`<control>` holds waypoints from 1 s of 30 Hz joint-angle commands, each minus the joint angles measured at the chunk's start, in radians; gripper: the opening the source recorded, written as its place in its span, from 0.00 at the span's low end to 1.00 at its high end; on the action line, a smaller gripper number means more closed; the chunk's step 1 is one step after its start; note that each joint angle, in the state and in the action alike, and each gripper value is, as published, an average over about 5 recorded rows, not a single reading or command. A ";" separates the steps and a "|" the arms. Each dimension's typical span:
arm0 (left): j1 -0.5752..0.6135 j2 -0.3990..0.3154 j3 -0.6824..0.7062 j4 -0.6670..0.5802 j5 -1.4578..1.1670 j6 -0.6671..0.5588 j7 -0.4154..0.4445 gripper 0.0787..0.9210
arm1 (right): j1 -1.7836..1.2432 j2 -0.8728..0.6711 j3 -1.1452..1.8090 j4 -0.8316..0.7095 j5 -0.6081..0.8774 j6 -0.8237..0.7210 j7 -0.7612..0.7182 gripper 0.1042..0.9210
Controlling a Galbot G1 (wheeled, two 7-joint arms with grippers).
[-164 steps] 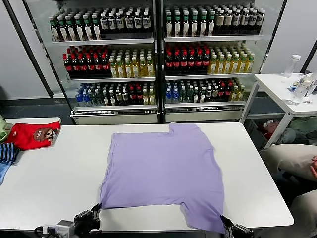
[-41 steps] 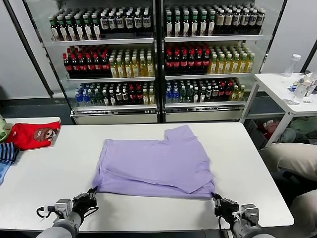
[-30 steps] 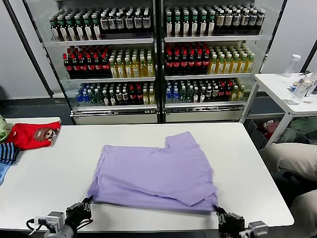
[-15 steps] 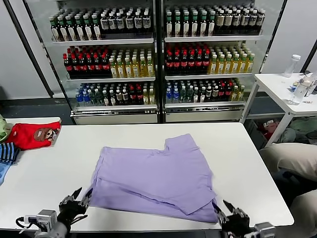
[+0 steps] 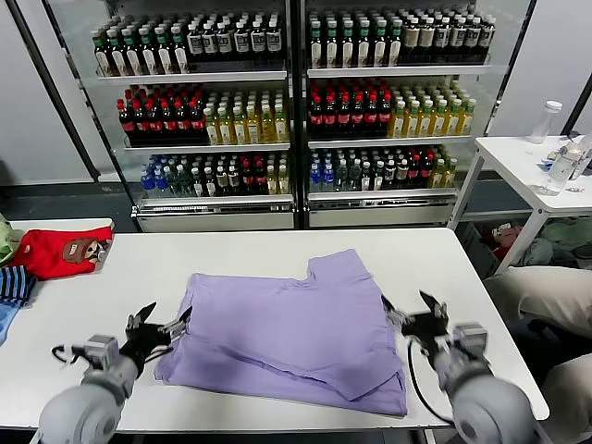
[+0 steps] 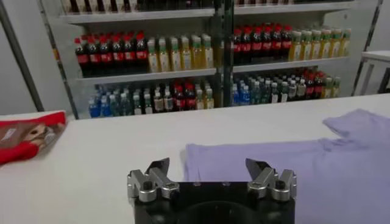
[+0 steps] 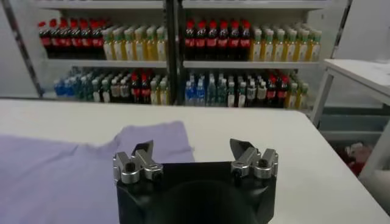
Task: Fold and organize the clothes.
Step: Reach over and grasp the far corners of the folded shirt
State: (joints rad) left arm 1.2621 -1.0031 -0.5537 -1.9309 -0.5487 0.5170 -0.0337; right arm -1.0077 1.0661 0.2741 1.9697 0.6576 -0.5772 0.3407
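The clothes are one lavender T-shirt, lying folded over itself in the middle of the white table, with a sleeve pointing to the far side. My left gripper hovers open by the shirt's left edge and holds nothing. At the shirt's right edge my right gripper is also open and empty. In the left wrist view the left gripper has its jaws spread wide above the table, with the shirt beyond them. The right wrist view shows the right gripper spread the same way near the shirt.
A red garment with a cartoon face and a blue striped cloth lie at the table's far left. Drink coolers stand behind the table. A small white table with bottles and a seated person are at the right.
Both grippers opened and let go of the shirt's near edge. They then came up from the table's front edge to the shirt's left and right sides. The shirt stays folded.
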 commanded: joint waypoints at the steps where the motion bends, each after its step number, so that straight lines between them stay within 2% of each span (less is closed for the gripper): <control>1: -0.362 0.013 0.134 0.355 0.017 0.015 0.135 0.88 | 0.438 0.148 -0.197 -0.416 -0.001 -0.002 0.027 0.88; 7: -0.434 -0.002 0.166 0.486 0.060 0.009 0.190 0.88 | 0.543 0.230 -0.227 -0.615 -0.021 -0.002 0.003 0.88; 13: -0.483 -0.009 0.174 0.589 0.085 0.006 0.254 0.88 | 0.580 0.295 -0.212 -0.779 -0.105 -0.001 -0.030 0.88; 21: -0.512 -0.021 0.173 0.666 0.111 0.003 0.313 0.88 | 0.563 0.316 -0.198 -0.824 -0.110 0.000 -0.040 0.88; 30: -0.532 -0.033 0.178 0.710 0.131 0.003 0.334 0.88 | 0.544 0.322 -0.171 -0.856 -0.106 0.018 -0.043 0.88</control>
State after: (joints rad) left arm 0.7780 -1.0297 -0.3875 -1.3212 -0.4390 0.5181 0.2503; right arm -0.4983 1.3598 0.1053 1.2000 0.5654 -0.5672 0.3061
